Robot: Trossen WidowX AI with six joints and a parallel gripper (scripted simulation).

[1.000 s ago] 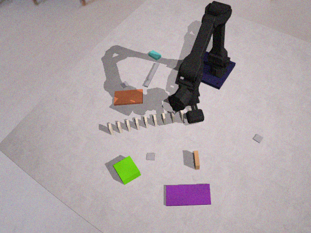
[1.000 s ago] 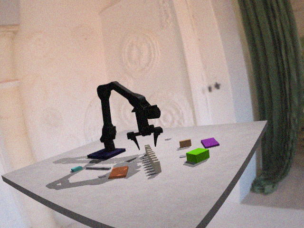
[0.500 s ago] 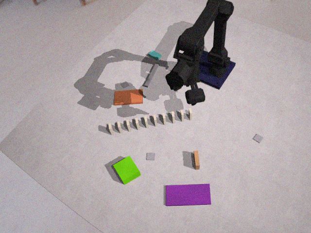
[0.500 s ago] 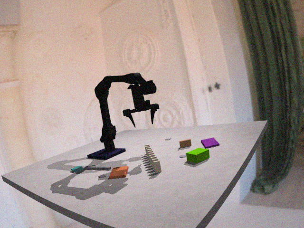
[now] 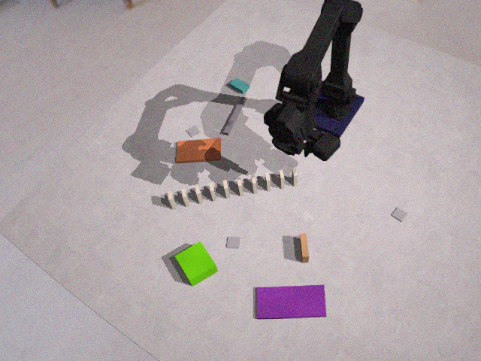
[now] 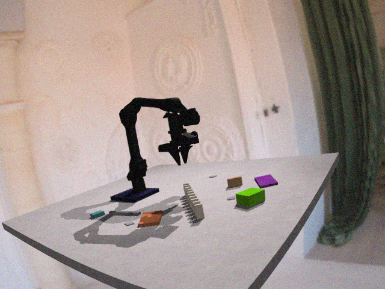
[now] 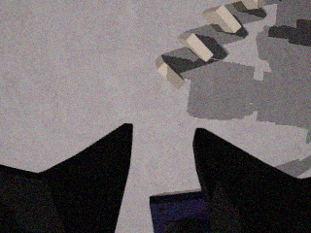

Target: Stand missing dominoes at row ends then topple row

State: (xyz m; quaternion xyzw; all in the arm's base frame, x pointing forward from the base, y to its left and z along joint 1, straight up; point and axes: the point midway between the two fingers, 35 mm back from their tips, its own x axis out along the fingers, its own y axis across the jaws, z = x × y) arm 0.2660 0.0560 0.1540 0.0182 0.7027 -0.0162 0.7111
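high top view facing down, farther low exterior sharing the table (image 5: 369, 271) (image 6: 236, 236), close downward wrist

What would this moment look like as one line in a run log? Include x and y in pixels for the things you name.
pincer (image 5: 304, 154) (image 6: 182, 164) (image 7: 163, 134): empty, raised | domino row (image 5: 240, 187) (image 6: 198, 211) (image 7: 199, 47): standing | push: not yet done

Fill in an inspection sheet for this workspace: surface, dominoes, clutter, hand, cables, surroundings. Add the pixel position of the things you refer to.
Surface: pale grey table top (image 6: 236, 248), marked by the arm's shadows.
Dominoes: cream row (image 5: 225, 189) (image 6: 195, 205) standing, evenly spaced as far as visible; none seen fallen.
Clutter: green block (image 5: 195, 263) (image 6: 249, 197), purple slab (image 5: 290, 301) (image 6: 266, 180), orange slab (image 5: 194, 150) (image 6: 150, 218), tan block (image 5: 304, 247) (image 6: 234, 182), teal block (image 5: 239, 85) (image 6: 97, 214), grey bar (image 5: 231, 119), three small grey tiles.
Hand: above the table, partly open, nothing between its fingers.
Cables: nothing seen.
Surroundings: green curtain (image 6: 348, 124), ornamented pale wall (image 6: 93, 71).
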